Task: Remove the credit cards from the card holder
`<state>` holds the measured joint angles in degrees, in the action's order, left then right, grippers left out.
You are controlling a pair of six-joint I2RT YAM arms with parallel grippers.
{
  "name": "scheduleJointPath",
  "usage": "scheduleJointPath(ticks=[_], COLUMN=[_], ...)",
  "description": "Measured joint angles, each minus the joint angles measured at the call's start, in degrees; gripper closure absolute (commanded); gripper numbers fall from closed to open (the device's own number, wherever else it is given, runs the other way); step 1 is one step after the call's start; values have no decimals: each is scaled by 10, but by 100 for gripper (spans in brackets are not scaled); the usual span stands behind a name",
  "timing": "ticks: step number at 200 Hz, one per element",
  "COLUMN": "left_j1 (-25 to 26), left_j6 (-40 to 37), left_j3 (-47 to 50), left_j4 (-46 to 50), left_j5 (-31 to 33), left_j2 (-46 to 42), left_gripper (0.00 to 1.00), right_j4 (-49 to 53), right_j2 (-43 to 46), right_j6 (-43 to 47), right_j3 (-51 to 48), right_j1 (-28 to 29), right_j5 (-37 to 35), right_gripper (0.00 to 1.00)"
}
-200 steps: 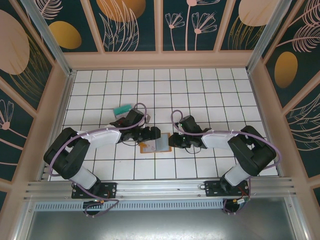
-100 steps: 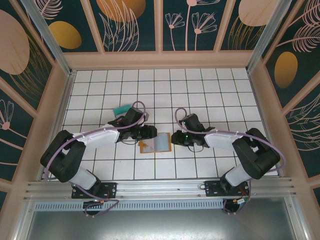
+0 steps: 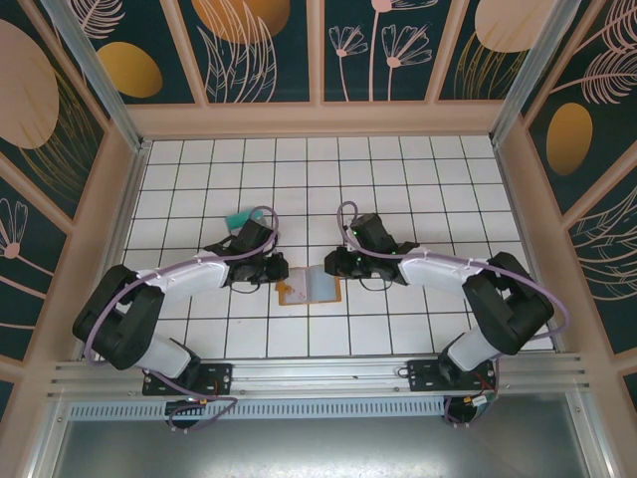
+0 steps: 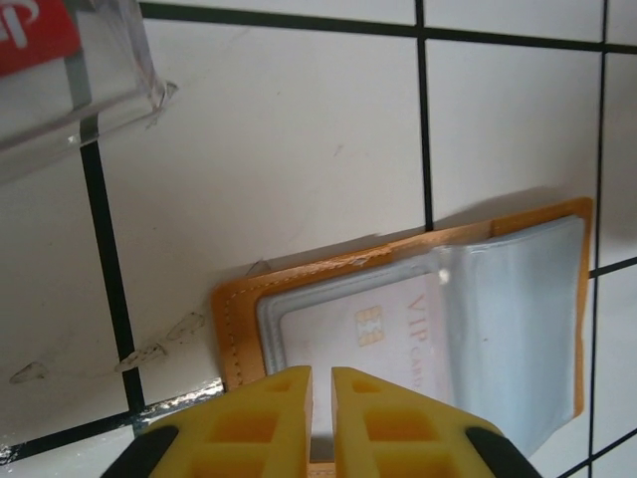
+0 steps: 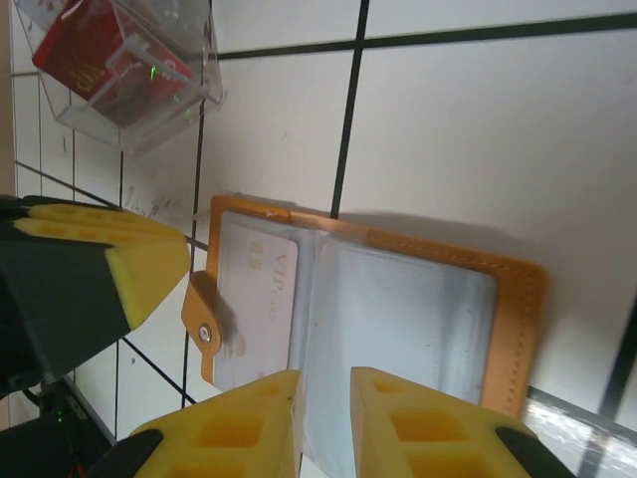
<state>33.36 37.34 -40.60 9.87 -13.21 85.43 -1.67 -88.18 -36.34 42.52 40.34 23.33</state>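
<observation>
1. Two hands meet at the holder. The left hand (image 4: 320,383) has its yellow fingers almost together, closing above the holder (image 4: 239,344) at the card half. The right hand (image 5: 325,388) is above the holder near the fold, its fingers slightly apart.
2. The holder lies open on the desk (image 4: 299,149) between the hands. It is orange-tan with a stitched rim, grey-clear sleeves and a snap tab (image 5: 202,317) on one side.
3. One pale card (image 4: 333,339) sits in a sleeve. It shows a gold chip and "VIP"; the smaller print is unreadable.
4. Near the holder stands a clear box (image 5: 149,115) with a red card (image 5: 95,55) inside.
5. White tiles with black lines spread around the holder, and the walls (image 3: 109,229) stand well apart.
</observation>
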Motion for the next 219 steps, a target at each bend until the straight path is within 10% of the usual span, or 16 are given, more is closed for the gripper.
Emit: scheduleJointPath(ticks=[219], left_j1=[-1], left_j6=[19], left_j3=[35], left_j4=[-72], left_j5=[-63], left_j2=[34], left_gripper=[85], right_j4=[-31], right_j2=[-130], right_j6=[-5], right_j3=[44], right_j1=[14], right_j5=[96], right_gripper=[79])
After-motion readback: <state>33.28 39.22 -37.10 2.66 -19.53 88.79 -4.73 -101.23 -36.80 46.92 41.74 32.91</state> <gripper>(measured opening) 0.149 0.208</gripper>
